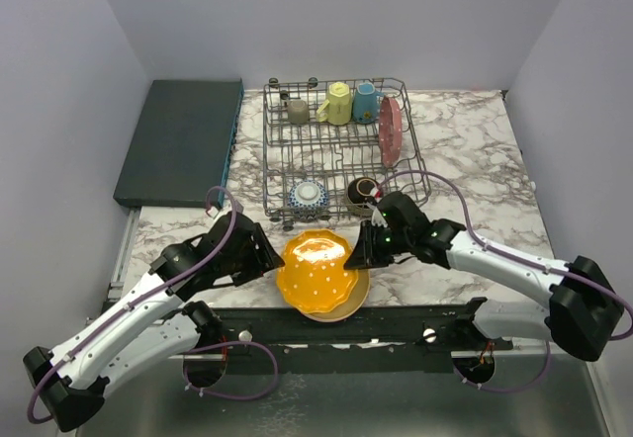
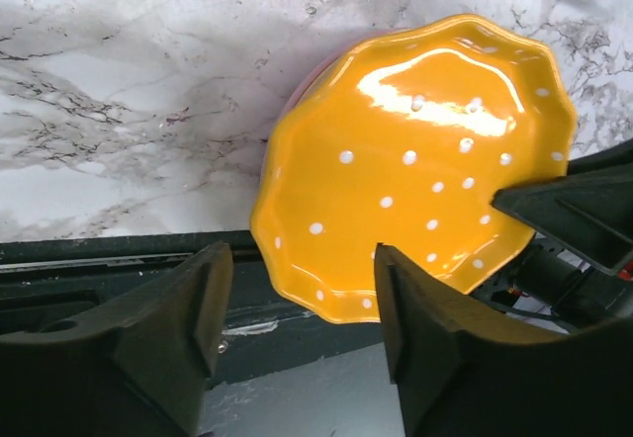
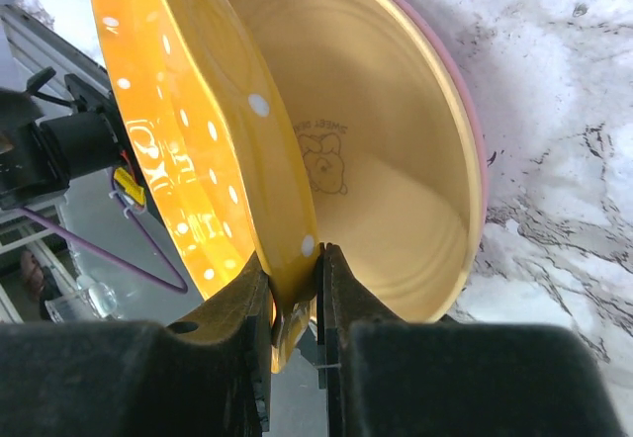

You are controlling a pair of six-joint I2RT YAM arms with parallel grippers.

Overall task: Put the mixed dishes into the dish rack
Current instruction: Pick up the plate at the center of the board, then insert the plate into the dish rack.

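An orange dotted plate (image 1: 315, 271) is tilted up at the table's near edge, over a tan plate (image 1: 351, 302) lying under it. My right gripper (image 1: 360, 256) is shut on the orange plate's right rim (image 3: 292, 279); the tan plate (image 3: 396, 160) shows behind it with a pink rim. My left gripper (image 1: 272, 259) is open just left of the orange plate (image 2: 425, 160), its jaws apart and holding nothing. The grey wire dish rack (image 1: 336, 175) holds an olive-grey mug (image 1: 297, 111), a yellow mug (image 1: 337, 104), a blue mug (image 1: 366, 103), an upright pink plate (image 1: 391, 129), a blue bowl (image 1: 308, 195) and a brown bowl (image 1: 361, 192).
A flat dark teal slab (image 1: 181, 140) lies at the back left. A black rail (image 1: 396, 320) runs along the table's near edge below the plates. Marble tabletop (image 1: 475, 170) lies to the right of the rack.
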